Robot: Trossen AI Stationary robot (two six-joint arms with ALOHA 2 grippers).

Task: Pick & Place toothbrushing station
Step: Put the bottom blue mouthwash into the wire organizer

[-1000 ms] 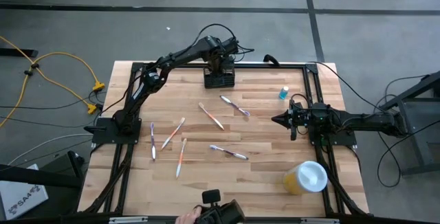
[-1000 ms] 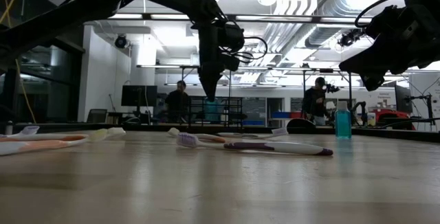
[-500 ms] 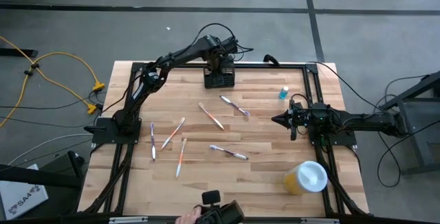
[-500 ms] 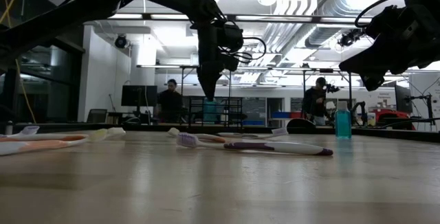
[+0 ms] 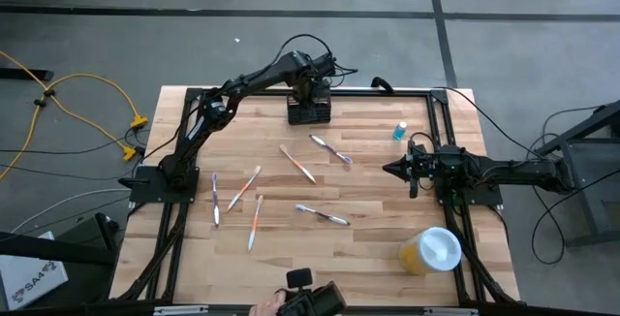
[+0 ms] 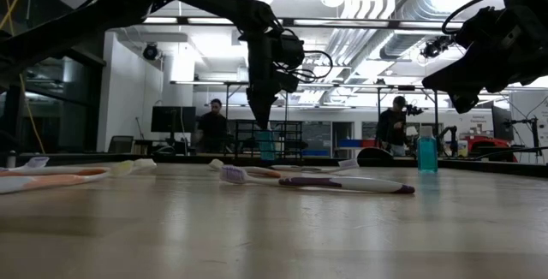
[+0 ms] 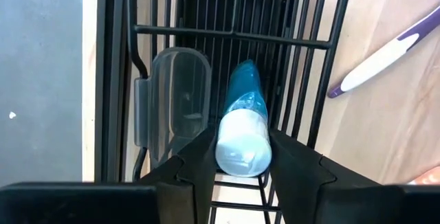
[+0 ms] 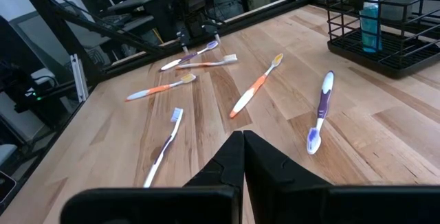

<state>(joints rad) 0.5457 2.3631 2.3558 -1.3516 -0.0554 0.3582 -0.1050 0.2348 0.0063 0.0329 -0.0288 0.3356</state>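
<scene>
Black caddy (image 5: 308, 112) at table's (image 5: 368, 248) far edge, under left gripper (image 7: 242, 157).

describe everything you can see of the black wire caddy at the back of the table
The caddy is a small box-like rack of thin black wire, with bars across its top and a slatted floor. It stands upright at the table's far edge, on the wood. Inside stand a teal-blue tube with a white cap and a clear plastic piece. The left gripper is right above it, its fingers either side of the tube's cap; whether they touch it cannot be told.
</scene>
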